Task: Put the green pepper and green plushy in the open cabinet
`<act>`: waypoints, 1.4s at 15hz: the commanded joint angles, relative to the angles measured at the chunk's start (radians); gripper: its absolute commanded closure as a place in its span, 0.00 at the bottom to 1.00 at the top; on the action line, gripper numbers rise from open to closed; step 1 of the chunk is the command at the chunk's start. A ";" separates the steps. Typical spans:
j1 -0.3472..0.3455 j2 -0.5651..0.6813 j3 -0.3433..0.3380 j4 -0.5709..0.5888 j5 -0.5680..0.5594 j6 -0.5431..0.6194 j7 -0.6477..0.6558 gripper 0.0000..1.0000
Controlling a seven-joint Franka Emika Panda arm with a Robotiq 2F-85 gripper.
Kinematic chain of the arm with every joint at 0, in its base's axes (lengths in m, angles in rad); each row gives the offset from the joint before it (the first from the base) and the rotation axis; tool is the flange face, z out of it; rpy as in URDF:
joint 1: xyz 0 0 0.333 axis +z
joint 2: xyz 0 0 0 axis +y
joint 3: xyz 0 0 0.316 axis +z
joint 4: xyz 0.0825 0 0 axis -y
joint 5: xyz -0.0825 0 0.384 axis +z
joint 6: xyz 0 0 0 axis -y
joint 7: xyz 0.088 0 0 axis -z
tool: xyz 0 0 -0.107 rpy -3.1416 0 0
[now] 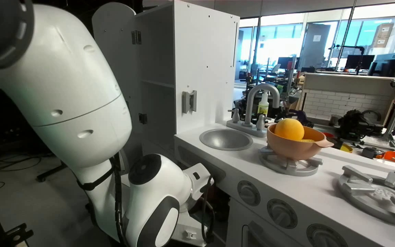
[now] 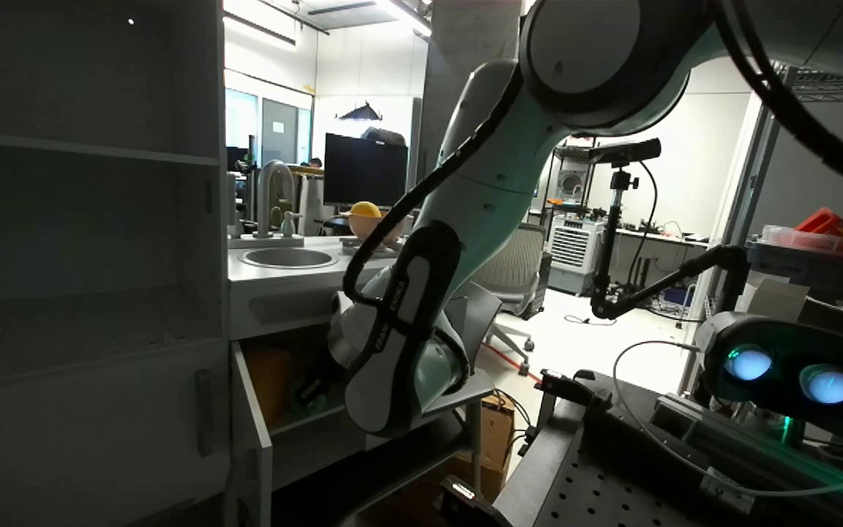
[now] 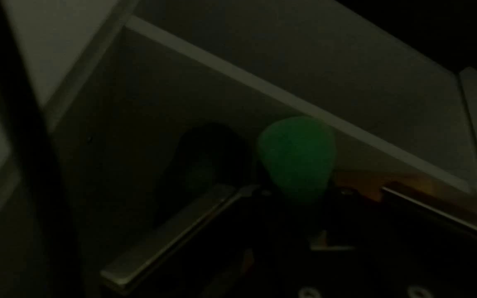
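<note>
In the wrist view my gripper [image 3: 302,192] is shut on the green plushy [image 3: 298,151], whose light-green end bulges out past the fingertips. Beside it lies a dark rounded shape [image 3: 205,159] with a faint green tint; it is too dark to tell whether this is the green pepper. The open cabinet [image 3: 230,72] surrounds both, its pale edge running diagonally. An exterior view has the gripper [image 2: 312,391] inside that compartment under the sink, a bit of green just below it, with the white door [image 2: 246,410] swung outward. Elsewhere the arm hides the fingers.
An orange object [image 2: 269,380] stands inside near the door. Above are the counter with its sink [image 1: 226,139] and a peach bowl [image 1: 295,144] holding an orange fruit [image 1: 289,129]. The tall white cupboard [image 1: 202,65] rises alongside; stove knobs [image 1: 249,193] line the front.
</note>
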 commanded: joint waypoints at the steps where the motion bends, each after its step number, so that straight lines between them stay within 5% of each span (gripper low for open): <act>1: -0.001 0.096 -0.010 0.092 0.003 0.158 0.011 0.94; 12: -0.027 0.253 -0.025 0.354 -0.001 0.156 0.009 0.94; 13: -0.029 0.265 -0.027 0.367 0.000 0.164 0.010 0.52; 16: -0.025 0.182 -0.032 0.249 -0.005 0.220 0.004 0.38; 19: -0.025 0.241 -0.034 0.308 0.001 0.221 0.005 0.16; 21: -0.024 0.191 -0.033 0.240 -0.002 0.230 0.004 0.02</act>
